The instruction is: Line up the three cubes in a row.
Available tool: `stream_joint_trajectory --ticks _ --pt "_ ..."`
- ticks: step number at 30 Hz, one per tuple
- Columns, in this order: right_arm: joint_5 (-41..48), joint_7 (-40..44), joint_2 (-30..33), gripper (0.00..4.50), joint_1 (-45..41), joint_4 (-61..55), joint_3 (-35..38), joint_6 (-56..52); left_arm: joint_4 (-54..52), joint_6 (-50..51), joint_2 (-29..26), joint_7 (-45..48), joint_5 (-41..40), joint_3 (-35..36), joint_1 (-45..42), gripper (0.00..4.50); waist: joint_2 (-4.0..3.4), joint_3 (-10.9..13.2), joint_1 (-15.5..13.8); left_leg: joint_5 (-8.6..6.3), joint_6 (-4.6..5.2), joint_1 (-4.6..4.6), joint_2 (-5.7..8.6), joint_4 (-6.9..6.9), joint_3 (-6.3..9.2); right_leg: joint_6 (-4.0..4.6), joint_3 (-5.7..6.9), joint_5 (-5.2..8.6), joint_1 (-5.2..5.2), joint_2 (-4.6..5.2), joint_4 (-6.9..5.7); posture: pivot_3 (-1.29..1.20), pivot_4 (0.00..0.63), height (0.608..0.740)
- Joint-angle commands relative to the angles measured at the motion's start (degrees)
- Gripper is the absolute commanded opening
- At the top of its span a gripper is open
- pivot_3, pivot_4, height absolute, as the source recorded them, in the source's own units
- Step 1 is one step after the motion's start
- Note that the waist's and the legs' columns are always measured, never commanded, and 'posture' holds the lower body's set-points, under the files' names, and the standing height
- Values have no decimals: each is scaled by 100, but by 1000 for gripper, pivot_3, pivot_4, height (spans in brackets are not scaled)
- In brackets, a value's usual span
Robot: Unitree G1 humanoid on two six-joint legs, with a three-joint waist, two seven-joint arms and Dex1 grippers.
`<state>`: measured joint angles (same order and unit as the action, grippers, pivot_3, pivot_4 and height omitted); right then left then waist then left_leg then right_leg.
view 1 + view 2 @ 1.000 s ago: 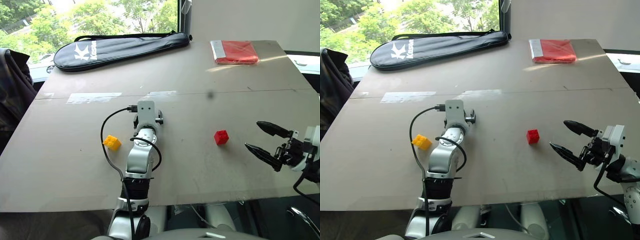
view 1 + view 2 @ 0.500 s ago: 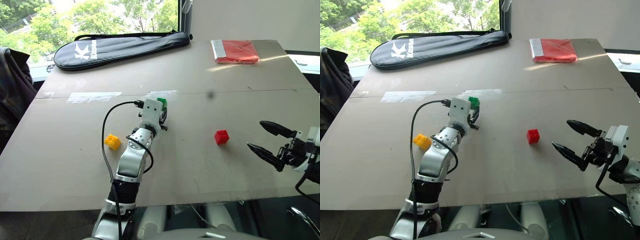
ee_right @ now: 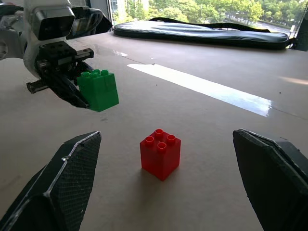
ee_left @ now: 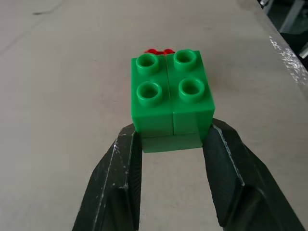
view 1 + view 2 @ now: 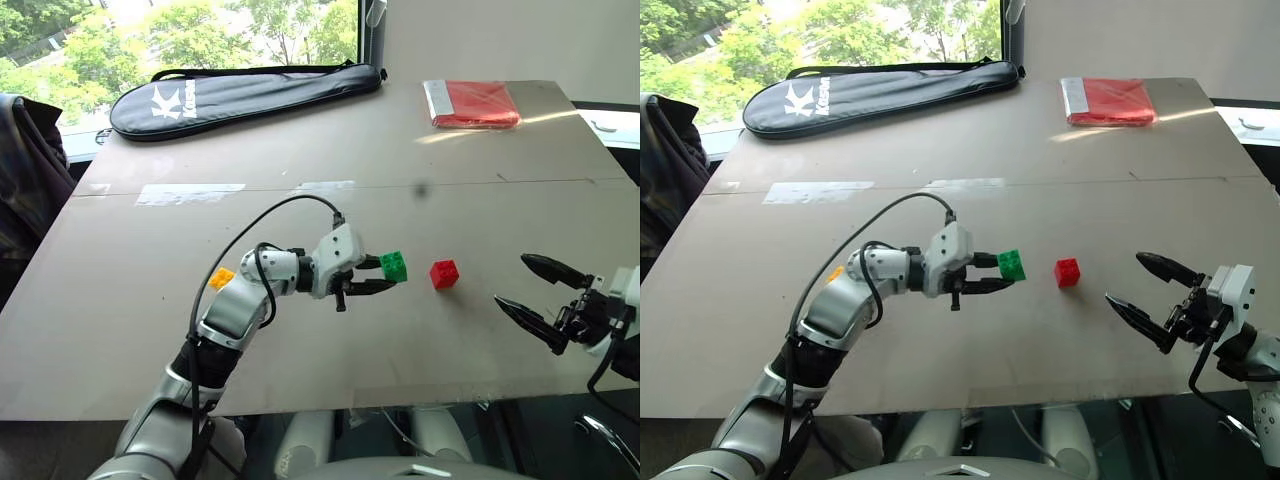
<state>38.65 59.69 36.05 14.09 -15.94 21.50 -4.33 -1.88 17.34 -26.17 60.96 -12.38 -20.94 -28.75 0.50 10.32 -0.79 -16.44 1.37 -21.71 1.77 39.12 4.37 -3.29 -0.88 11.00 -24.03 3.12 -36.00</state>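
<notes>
Since a second ago your left hand (image 5: 382, 275) has swung right, now clamped on the green cube (image 5: 393, 266), held above the desk (image 5: 470, 180) just left of the red cube (image 5: 444, 273); your right hand (image 5: 528, 291) stands spread wide, empty.

The yellow cube (image 5: 221, 277) was mostly hidden behind the left arm, only a corner showing at the arm's left edge. In the left wrist view the red cube (image 4: 159, 51) was almost wholly covered by the green cube (image 4: 169, 98), just a sliver of red showing past its far edge, and the green cube's lower sides were covered by the left fingers (image 4: 118, 185) gripping it. The dark bag (image 5: 22, 180) at the worktop's (image 5: 400, 180) left was cut off by the picture's edge. The red packet (image 5: 472, 103) was too small to read.
</notes>
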Motion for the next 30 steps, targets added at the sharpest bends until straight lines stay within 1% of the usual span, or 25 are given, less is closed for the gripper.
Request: stream_joint_trajectory --ticks 1,5,9,17,29,30 --pt "40 29 -16 4500 210 -247 301 164 550 -389 231 244 240 -222 -431 1243 0 0 3 0 1 0 0 1 -1 0 -2 0 0 0 0 0 150 712" --pt "17 111 -56 4500 521 -270 399 261 1068 -592 414 234 537 -355 -673 1243 0 0 11 -1 2 0 0 2 -2 -1 0 0 0 -3 -1 0 150 712" --pt "18 159 -82 4500 676 -293 395 315 1259 -693 444 259 691 -376 -693 1243 0 0 22 -1 2 1 -2 2 -3 -1 -3 0 -1 -4 -2 0 150 712" --pt "33 192 -87 4500 649 -271 298 335 1464 -903 381 271 1005 -429 -645 1243 0 0 13 -1 2 1 -2 4 0 -2 -2 0 -1 -3 -4 0 150 712" --pt "-6 187 -73 4500 611 -274 304 333 1585 -947 436 353 1094 -432 -616 1243 -1 -1 8 -1 2 2 -1 5 0 -2 -2 0 0 -2 -6 0 150 712" --pt "-12 181 -72 4500 607 -273 303 333 1583 -953 440 341 1089 -416 -608 1743 -1 -1 8 -1 2 2 -1 5 0 -2 -2 0 0 -2 -6 0 150 712"
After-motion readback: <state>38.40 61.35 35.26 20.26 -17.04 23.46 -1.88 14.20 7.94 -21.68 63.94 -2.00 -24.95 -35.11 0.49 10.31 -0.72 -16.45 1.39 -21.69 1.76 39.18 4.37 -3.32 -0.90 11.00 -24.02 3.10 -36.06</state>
